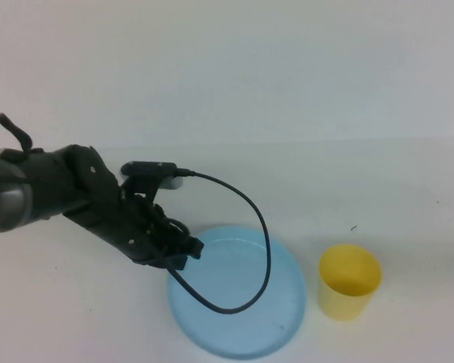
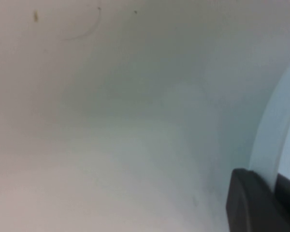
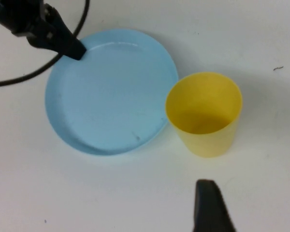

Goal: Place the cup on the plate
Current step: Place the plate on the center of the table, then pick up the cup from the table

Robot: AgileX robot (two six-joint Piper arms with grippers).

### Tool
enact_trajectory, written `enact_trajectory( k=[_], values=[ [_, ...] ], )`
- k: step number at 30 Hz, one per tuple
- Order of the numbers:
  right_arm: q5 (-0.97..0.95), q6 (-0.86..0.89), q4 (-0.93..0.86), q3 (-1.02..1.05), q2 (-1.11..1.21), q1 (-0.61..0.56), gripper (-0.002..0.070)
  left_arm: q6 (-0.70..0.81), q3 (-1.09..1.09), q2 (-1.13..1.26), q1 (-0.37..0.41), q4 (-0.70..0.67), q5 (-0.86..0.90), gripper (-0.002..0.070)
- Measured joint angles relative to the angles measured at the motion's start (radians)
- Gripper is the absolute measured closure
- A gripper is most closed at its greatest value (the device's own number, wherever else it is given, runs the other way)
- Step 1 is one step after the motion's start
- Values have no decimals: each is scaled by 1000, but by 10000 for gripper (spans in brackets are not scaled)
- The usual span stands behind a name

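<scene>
The yellow cup (image 1: 349, 281) stands upright and empty on the white table, just right of the light blue plate (image 1: 234, 333). In the right wrist view the cup (image 3: 204, 113) almost touches the plate (image 3: 111, 96). My left gripper (image 1: 188, 253) is at the plate's left rim. In the left wrist view its fingers (image 2: 246, 203) are shut beside the rim (image 2: 275, 125), not holding it. My right gripper (image 3: 253, 208) is out of the high view. It hovers open and empty a little short of the cup.
A black cable (image 1: 261, 249) from the left arm loops over the plate's middle. The white table (image 1: 378, 189) lies bare behind and to the right of the cup.
</scene>
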Motion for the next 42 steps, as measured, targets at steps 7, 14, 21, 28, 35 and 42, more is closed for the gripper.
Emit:
enact_trajectory(
  k=[7,14,21,28,35,42],
  values=[
    [0,14,13,0,0,0,302,-5,0,18,-24,-6,-61,620],
    [9,36,-15,-5,18,0,298,-21,-8,-6,-12,-6,-56,365],
    [90,91,-68,-127,171,16,295,-5,-8,-230,22,23,-45,311],
    [94,234,-252,-337,405,178,295,-5,0,-600,20,121,-14,364],
    [93,383,-492,-524,660,334,294,-5,173,-863,20,225,-11,534],
    [93,424,-543,-671,893,389,293,-5,456,-1019,20,312,-143,666]
  ],
)
